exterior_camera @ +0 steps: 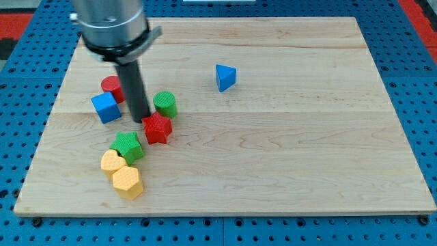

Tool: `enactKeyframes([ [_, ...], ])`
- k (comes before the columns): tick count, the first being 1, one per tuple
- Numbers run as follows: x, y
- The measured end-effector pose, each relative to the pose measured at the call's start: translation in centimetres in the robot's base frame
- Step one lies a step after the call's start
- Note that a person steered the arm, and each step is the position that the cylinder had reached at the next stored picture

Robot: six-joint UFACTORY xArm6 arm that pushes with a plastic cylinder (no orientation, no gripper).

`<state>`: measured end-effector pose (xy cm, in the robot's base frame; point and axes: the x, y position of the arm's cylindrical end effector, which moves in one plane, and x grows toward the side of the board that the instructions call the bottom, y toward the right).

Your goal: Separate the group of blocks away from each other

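My tip (141,119) rests on the board just left of the red star block (158,128), touching or nearly touching it. A green cylinder (165,104) stands just above the red star, right of the rod. A red cylinder (112,87) is partly hidden behind the rod at the left, with a blue cube (105,107) just below it. A green star block (128,146) sits below my tip, touching a yellow block (112,162) and a yellow hexagon block (127,182). A blue triangle block (224,76) lies alone toward the view's top middle.
The wooden board (307,137) lies on a blue pegboard surface (423,82). The arm's grey body (113,24) hangs over the board's top left corner.
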<state>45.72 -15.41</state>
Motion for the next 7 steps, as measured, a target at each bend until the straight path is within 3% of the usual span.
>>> enactKeyframes([
  [1,4.4,-2.5],
  [2,6.1,1.4],
  [3,6.1,1.7],
  [4,3.9,2.2],
  [7,-2.6,11.4],
])
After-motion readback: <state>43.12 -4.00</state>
